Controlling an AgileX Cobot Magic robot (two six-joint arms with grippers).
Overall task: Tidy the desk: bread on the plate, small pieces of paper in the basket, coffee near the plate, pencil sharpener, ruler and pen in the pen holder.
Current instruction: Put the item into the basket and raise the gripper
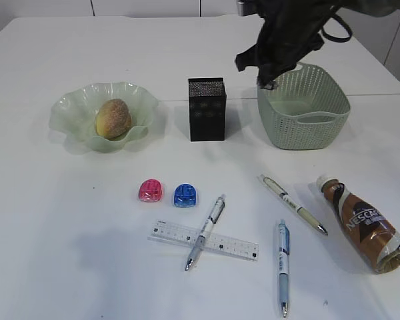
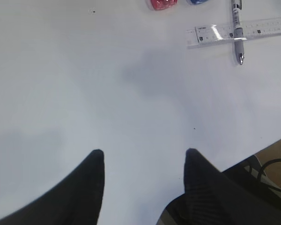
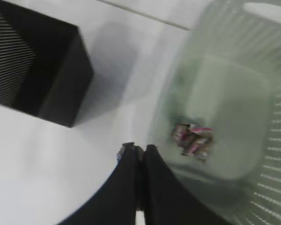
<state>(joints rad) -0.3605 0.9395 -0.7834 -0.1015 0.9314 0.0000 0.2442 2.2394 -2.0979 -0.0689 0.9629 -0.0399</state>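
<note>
Right jaws (image 3: pixel 139 151): pressed together, holding a small piece of paper, hanging at the basket's left rim
Basket (image 3: pixel 271 126): pale green, just right of the right jaws; a crumpled pink and white paper (image 3: pixel 191 138) lies on its floor, close to the tips
Holder (image 3: pixel 47 75): black box, left of the right jaws and apart from them, standing upright on the tabletop (image 1: pixel 67 220)
Left jaws (image 2: pixel 143 161): spread, empty, hovering over bare tabletop near its front edge
Ruler (image 2: pixel 239 33): clear, flat, well ahead of the left jaws and to their right
Pen (image 2: pixel 237 28): lies across the ruler, touching it, tip pointing back toward the left jaws
Sharpeners: pink (image 1: pixel 151 191) and blue (image 1: pixel 185 195), side by side, just beyond the ruler
Other pens: one (image 1: pixel 292 204) slanted, one (image 1: pixel 283 265) nearly straight, both right of the ruler, between it and the coffee
Coffee (image 1: pixel 365 224): brown bottle on its side, at the right end of the tabletop, in front of the basket
Bread (image 1: pixel 113 118): round, lying in the green wavy plate (image 1: pixel 70 110), far left of the right jaws, beyond the holder
</note>
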